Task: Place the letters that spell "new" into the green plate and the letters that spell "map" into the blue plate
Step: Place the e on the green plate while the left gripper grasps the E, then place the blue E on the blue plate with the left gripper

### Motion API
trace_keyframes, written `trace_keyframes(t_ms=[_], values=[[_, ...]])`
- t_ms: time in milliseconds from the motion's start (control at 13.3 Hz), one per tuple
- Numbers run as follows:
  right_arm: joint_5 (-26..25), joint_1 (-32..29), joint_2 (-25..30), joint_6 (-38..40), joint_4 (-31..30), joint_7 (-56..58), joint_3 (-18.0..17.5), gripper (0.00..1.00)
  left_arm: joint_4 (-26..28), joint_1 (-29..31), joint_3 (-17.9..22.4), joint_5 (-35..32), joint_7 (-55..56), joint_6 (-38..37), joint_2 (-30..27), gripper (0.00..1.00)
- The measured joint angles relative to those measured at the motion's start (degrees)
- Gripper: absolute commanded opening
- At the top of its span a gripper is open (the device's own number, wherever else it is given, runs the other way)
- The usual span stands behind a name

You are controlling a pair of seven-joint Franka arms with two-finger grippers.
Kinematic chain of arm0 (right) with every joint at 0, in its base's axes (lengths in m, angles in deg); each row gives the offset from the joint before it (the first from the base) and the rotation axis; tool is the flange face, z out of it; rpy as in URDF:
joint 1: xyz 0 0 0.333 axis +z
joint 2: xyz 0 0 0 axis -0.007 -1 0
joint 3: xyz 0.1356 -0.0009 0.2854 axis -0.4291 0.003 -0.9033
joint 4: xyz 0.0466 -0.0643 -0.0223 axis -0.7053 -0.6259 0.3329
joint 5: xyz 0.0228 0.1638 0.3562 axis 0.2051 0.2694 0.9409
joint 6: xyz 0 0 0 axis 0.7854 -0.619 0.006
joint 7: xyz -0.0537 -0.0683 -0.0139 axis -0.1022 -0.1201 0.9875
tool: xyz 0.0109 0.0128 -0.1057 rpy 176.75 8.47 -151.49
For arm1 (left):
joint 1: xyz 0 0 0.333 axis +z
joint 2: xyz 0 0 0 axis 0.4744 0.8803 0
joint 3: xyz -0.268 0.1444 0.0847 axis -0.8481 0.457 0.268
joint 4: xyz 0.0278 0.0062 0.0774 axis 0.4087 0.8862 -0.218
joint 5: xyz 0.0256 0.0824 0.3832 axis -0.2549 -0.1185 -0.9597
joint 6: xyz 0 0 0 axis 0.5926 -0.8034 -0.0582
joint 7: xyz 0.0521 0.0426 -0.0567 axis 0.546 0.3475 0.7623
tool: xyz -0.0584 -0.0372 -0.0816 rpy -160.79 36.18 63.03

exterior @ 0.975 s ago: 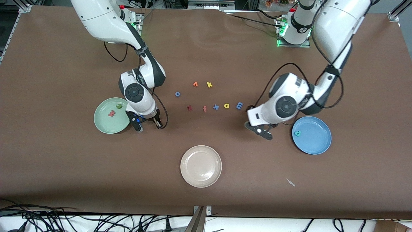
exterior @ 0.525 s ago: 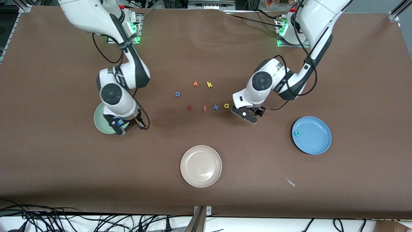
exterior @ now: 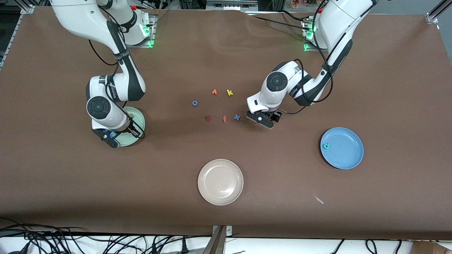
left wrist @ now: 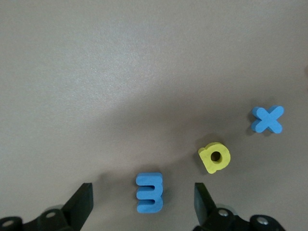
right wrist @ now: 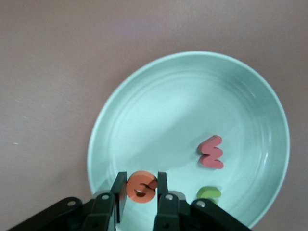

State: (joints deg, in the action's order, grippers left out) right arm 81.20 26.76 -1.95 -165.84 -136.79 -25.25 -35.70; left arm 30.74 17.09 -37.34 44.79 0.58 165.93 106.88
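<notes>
Nearest the camera sits the beige plate (exterior: pixel 220 182), holding nothing and no part of the job. A little farther, toward the left arm's end of the tabletop, the blue plate (exterior: pixel 342 148) holds only the p (exterior: pixel 327 145), so "map" is one letter in.

At the right arm's end, the right pincer (right wrist: pixel 140 180) hangs over the green plate (right wrist: pixel 144 101), pressed together on the e (right wrist: pixel 140 187). The w (right wrist: pixel 211 152) and n (right wrist: pixel 209 193) already lie in that plate. By my reading, "new" needs only a release: spread the fingers with the e above the plate's floor, clear of the rim.

Farther still, in the letter row, the left pincer (left wrist: pixel 143 199) is low over the m (left wrist: pixel 149 193), fingers spread with one on each side and neither touching it. The a (left wrist: pixel 215 157) lies just beside the m, and the x (left wrist: pixel 267 119) a bit past that. This step looks like the pick of the m. It calls for pinching the m squarely without nudging the a, then lifting and carrying it to the blue plate; the a would follow
</notes>
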Motion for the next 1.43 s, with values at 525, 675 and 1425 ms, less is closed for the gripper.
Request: trace_keyframes(t_ms=[525, 675, 1425], values=[[0.0, 0.05, 6.69, 7.34, 1.88, 1.28, 0.19, 1.0, 0.05, 0.0, 0.09, -2.4, 1.31, 0.03, 1.79, 0.38], [-0.1, 0.17, 9.59, 16.91, 7.13, 6.3, 0.17, 1.0, -0.14, -0.03, 0.04, -2.41, 1.69, 0.03, 1.68, 0.3], [-0.04, 0.09, 16.9, 40.17, 27.91, 47.66, 7.7, 1.0, -9.82, 5.63, -0.03, -2.1, -4.32, -19.34, -1.13, 0.09]])
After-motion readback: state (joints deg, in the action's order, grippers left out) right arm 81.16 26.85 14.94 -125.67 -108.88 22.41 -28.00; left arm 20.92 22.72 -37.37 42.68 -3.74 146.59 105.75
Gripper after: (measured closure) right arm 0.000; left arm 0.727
